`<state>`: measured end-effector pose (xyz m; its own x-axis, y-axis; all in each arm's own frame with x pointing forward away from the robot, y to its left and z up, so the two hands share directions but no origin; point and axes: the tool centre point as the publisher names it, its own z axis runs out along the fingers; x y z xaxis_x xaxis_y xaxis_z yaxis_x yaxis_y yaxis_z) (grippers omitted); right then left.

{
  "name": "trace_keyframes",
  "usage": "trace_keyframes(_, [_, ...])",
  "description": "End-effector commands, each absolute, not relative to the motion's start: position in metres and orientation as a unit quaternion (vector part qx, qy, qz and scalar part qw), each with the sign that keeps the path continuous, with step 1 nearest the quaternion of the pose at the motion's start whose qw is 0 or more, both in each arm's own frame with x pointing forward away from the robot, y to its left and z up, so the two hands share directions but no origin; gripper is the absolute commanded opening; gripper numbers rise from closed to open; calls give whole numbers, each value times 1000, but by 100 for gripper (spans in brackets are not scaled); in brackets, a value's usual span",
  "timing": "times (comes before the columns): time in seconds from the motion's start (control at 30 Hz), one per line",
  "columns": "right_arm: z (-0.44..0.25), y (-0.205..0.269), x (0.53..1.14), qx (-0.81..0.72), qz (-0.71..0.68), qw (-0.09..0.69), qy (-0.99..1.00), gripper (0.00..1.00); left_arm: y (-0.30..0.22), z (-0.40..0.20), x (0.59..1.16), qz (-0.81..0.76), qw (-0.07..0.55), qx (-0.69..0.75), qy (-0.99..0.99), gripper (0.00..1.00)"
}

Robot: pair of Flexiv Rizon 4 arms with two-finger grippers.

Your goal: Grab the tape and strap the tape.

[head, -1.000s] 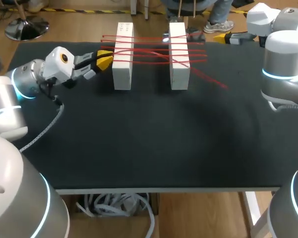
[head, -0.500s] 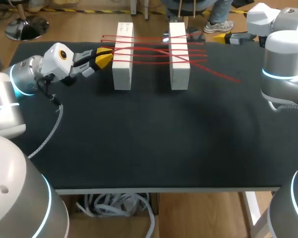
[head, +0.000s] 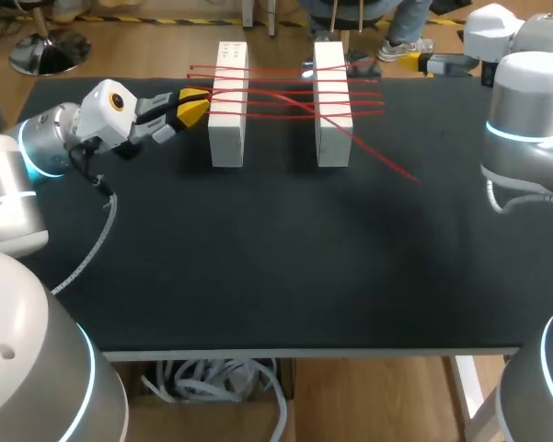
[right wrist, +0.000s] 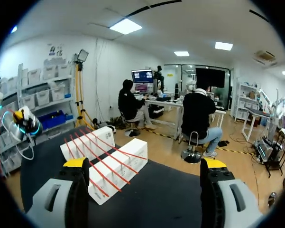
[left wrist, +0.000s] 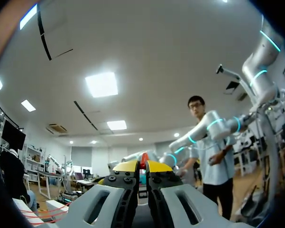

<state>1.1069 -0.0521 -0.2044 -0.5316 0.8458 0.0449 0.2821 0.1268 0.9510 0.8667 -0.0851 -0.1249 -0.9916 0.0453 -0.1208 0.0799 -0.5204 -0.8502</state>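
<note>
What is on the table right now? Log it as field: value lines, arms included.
tape: red tape, several strands strung across both blocks
blocks: left white block and right white block, side by side, apart
loose end: hangs from the left gripper above the table
left gripper: shut on the red tape, beside the left white block
right gripper: open, holding nothing, at the far right corner
</note>
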Motion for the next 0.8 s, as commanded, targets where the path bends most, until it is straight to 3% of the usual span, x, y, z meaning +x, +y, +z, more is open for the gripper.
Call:
trace_keyframes(0.03, [-203,-49,1090,406,537,284,683,100,-85,-125,867,-870,9,65,489,0])
trace_keyframes(0.17, [-200,-47,1084,409,546,285,673,100,-85,-125,867,-870,9,65,489,0])
trace_keyframes(0.23, [-199,-46,1082,412,549,288,668,56,-85,-125,867,-870,9,65,489,0])
trace_keyframes(0.3, [-197,-47,1080,415,553,289,662,84,-85,-125,867,-870,9,65,489,0])
trace_keyframes(0.33, [-196,-48,1078,417,555,290,659,86,-85,-125,867,-870,9,65,489,0])
trace_keyframes(0.37, [-196,-48,1077,419,557,290,656,76,-85,-125,867,-870,9,65,489,0])
trace_keyframes(0.4, [-195,-48,1075,421,559,290,653,73,-85,-125,867,-870,9,65,489,0])
trace_keyframes(0.43, [-194,-49,1074,422,559,290,652,53,-85,-125,867,-870,9,65,489,0])
trace_keyframes(0.47, [-194,-49,1073,422,559,291,651,50,-85,-125,867,-870,9,65,489,0])
trace_keyframes(0.5, [-194,-49,1071,425,560,291,649,56,-85,-125,867,-870,9,65,489,0])
trace_keyframes(0.53, [-194,-50,1070,427,561,290,647,70,-85,-125,867,-870,9,65,489,0])
trace_keyframes(0.57, [-194,-50,1068,429,562,290,645,100,-85,-125,867,-870,9,65,489,0])
trace_keyframes(0.8, [-187,-54,1054,452,584,282,612,100,-85,-125,867,-870,9,65,489,0])
